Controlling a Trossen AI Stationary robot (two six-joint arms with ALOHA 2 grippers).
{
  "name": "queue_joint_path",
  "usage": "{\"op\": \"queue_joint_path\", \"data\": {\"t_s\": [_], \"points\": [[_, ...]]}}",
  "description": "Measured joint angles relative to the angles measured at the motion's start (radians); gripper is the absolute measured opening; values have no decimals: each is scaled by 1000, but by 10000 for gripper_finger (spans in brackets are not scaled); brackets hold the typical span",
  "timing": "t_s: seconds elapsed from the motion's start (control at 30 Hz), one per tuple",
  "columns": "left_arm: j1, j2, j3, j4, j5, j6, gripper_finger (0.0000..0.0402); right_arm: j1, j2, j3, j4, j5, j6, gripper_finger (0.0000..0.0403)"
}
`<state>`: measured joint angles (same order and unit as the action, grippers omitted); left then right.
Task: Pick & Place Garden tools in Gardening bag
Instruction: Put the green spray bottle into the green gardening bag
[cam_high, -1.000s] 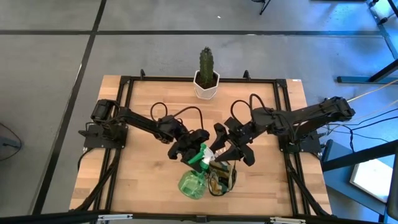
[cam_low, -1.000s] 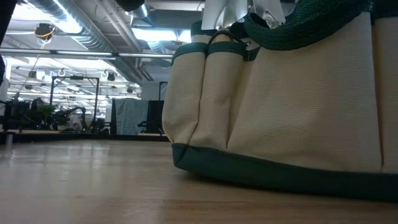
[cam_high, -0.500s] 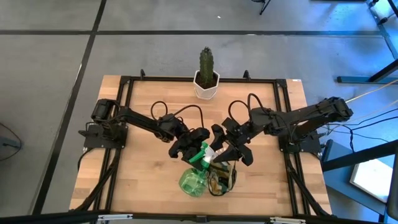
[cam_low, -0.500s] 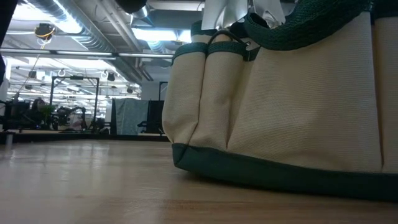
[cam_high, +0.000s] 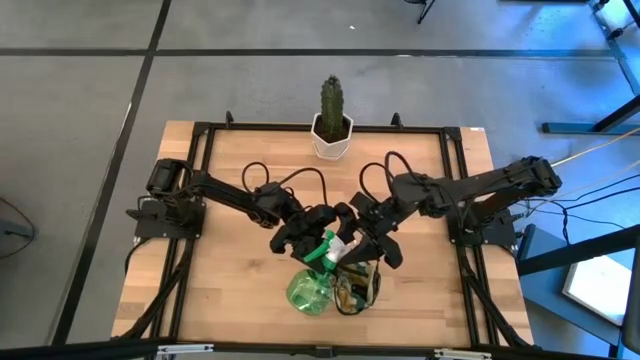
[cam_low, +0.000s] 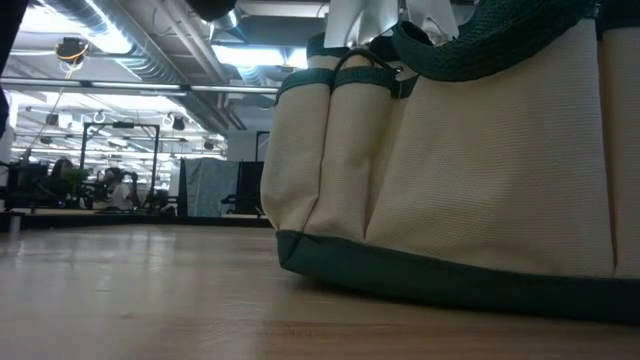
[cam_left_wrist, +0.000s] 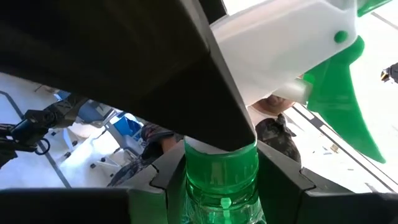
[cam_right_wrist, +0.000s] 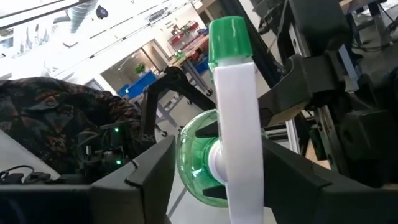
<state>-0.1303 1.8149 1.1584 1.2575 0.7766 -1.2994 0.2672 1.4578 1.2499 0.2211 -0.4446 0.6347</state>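
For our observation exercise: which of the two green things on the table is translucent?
The translucent green plastic spray bottle beside the tan fabric bag; the cactus is opaque, potted.

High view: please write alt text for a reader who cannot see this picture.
Seen from above, the left gripper holds a green spray bottle by its neck beside the gardening bag near the front of a wooden table. The right gripper meets it from the other side, over the bag. A cactus in a white pot stands at the back edge.
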Motion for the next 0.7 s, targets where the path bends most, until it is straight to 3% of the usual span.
{"op": "queue_joint_path", "data": {"t_s": [0.17,0.43,0.7], "points": [[0,0,0,-5,1,-6,145,0,8,3,-4,-2,-11,185],[0,0,0,-4,-2,-6,145,-1,9,3,-8,8,-22,88],[-1,0,0,-7,5,-14,145,0,8,4,-32,30,-9,83]]}}
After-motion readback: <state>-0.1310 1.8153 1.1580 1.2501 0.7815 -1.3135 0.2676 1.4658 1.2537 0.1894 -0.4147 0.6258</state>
